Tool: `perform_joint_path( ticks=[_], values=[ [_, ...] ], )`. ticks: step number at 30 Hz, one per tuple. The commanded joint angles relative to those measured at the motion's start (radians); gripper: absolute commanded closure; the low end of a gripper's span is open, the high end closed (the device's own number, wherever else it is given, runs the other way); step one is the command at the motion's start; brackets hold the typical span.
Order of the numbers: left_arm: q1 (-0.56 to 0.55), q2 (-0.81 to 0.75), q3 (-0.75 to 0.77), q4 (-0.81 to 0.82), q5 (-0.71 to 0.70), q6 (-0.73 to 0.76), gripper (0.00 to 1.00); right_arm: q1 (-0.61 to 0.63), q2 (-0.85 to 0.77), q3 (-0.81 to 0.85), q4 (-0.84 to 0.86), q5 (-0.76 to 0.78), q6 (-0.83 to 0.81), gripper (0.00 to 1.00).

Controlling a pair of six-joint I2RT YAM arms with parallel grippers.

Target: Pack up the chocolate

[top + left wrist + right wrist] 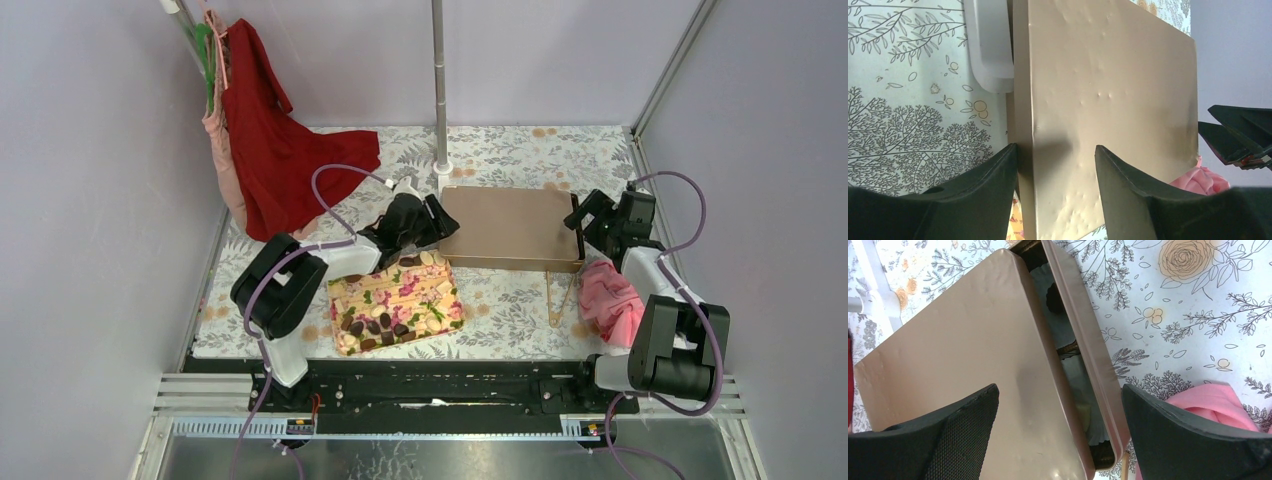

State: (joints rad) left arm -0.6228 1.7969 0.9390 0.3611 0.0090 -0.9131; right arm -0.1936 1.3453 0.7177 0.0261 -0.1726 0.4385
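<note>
A gold box with its lid (510,228) lies mid-table. Dark brown chocolate pieces (375,325) lie on a floral tray (440,310) in front of it. My left gripper (425,222) is open at the lid's left edge; in the left wrist view its jaws (1055,155) straddle the lid (1108,95). My right gripper (590,222) is open at the box's right edge. In the right wrist view the lid (963,340) sits shifted off the box wall (1088,340). The gap shows white paper cups (1075,375) and a dark chocolate (1053,297).
A red garment (280,140) hangs at the back left. A metal pole (440,80) stands behind the box. A pink cloth (610,300) and thin wooden sticks (558,295) lie right of the tray. Side walls enclose the table.
</note>
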Motion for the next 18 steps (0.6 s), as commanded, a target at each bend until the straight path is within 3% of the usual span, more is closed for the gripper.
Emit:
perform_joint_path(
  ticks=[1,18],
  values=[
    [-0.016,0.017,0.055,-0.036,-0.044,0.060,0.35,0.006,0.015,0.053,-0.012,0.031,-0.029,0.00],
    [-0.038,0.104,0.193,-0.119,-0.081,0.065,0.35,0.017,0.079,0.084,-0.018,-0.004,-0.042,0.08]
  ],
)
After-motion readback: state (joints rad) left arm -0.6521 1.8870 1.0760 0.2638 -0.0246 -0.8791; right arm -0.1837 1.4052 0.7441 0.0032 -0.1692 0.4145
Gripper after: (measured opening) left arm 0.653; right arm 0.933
